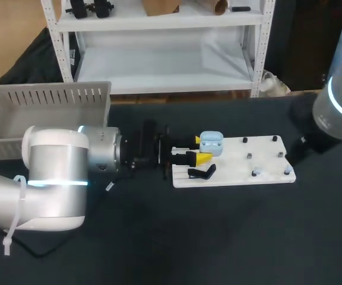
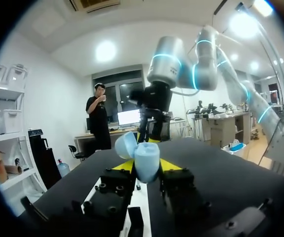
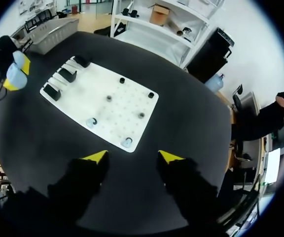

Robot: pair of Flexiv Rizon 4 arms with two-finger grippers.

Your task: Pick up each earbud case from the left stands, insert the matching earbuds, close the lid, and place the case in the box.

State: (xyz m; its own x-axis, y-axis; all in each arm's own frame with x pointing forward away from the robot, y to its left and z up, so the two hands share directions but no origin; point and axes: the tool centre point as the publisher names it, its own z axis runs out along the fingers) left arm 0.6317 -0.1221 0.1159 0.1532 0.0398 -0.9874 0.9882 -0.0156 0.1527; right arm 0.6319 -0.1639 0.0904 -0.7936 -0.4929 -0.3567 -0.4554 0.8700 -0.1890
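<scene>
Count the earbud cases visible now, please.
1. The light blue earbud case, lid open, sits clamped in the jaws of the left gripper, near the white board's left end. I see no other.

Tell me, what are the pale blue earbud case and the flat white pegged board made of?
The pale blue earbud case looks like smooth moulded plastic: rounded shell, soft sheen. The flat white board seems matt plastic or painted sheet; its even, dull surface leaves that open.
</scene>
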